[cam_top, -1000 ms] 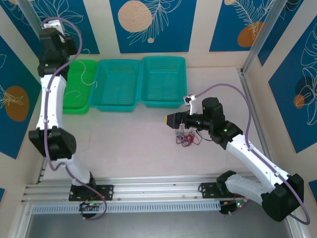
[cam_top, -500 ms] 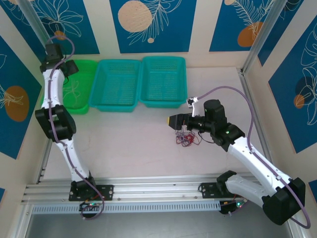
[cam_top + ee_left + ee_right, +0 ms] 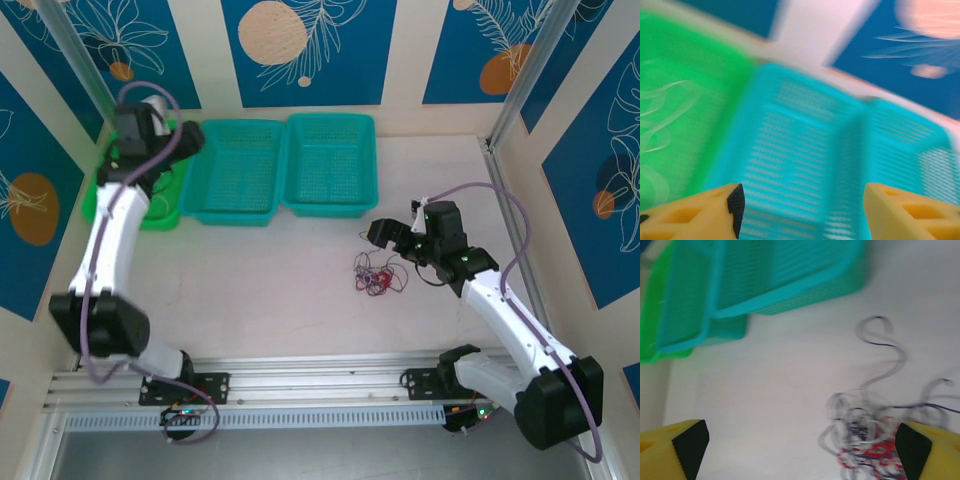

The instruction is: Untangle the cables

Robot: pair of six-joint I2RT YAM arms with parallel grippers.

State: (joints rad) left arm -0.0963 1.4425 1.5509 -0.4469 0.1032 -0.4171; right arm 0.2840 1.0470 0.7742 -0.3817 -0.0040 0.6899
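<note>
The cables (image 3: 375, 275) lie in a small knot of red, dark and pale loops on the bare worktop (image 3: 250, 280), in front of the teal baskets (image 3: 330, 207) and close beside the right tool (image 3: 801, 445). Its fingers stand wide apart with nothing between them, above the knot. The left tool (image 3: 800, 205) hangs over the far-left baskets, its fingers also apart and empty; beneath it a whitish cable (image 3: 662, 112) curls in the green basket (image 3: 700, 75). The wires look feather-light, limp and springy, so a pull on the mass would likely drag the whole knot along. A better hold is probably a free end or an outer loop, such as the dark curl straying from the clump, pinched right at the fingertips
</note>
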